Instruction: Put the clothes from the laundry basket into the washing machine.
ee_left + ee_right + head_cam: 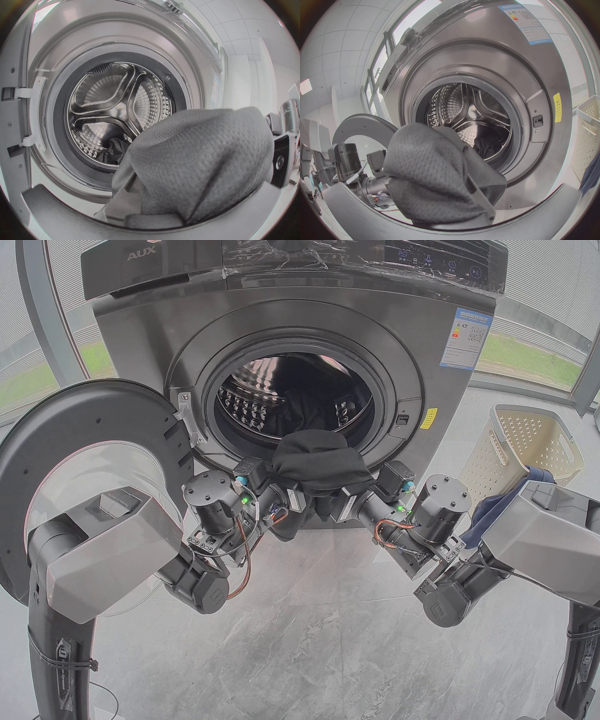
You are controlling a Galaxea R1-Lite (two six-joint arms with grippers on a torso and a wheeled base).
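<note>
ITEM: black garment [320, 462] draped over left end effector [289, 495] and right end effector [347, 501], at lower rim of washing machine [437, 384] opening | GRIP: both cloth-covered, cannot tell | RISK: garment may snag that rim or slide to floor [325, 627] if released short of the opening.

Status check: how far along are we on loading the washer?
Done: door open, one dark piece already lying in the drum. In hand: a black garment, draped across both arms at the drum mouth, not yet inside. Left: a blue garment hanging over the laundry basket rim.
</note>
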